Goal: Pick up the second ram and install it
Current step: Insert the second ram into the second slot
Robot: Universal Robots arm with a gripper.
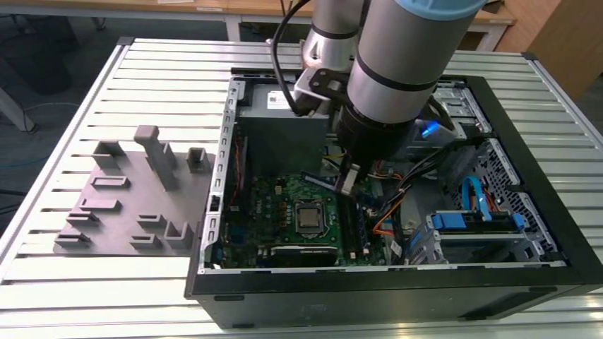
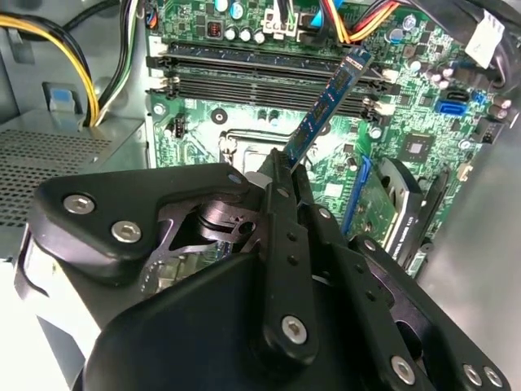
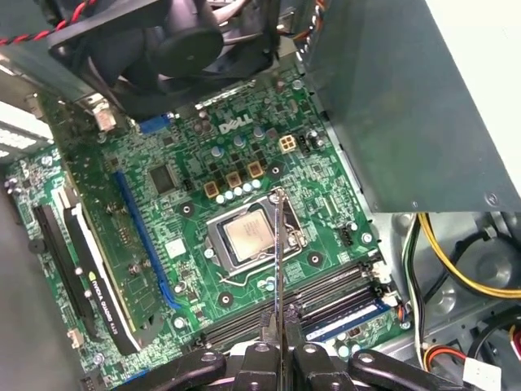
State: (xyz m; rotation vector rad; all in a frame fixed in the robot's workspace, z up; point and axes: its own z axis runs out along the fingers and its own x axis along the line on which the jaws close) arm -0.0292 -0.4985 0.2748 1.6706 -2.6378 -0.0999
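We see the gripper (image 2: 283, 175) clamped on the second ram (image 2: 327, 99), holding it over the motherboard (image 3: 187, 213), its far end near the memory slots (image 2: 236, 80).

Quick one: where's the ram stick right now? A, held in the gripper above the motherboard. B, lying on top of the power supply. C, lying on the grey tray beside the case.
A: the gripper is shut on the ram, which sticks out from it, tilted, over the motherboard.
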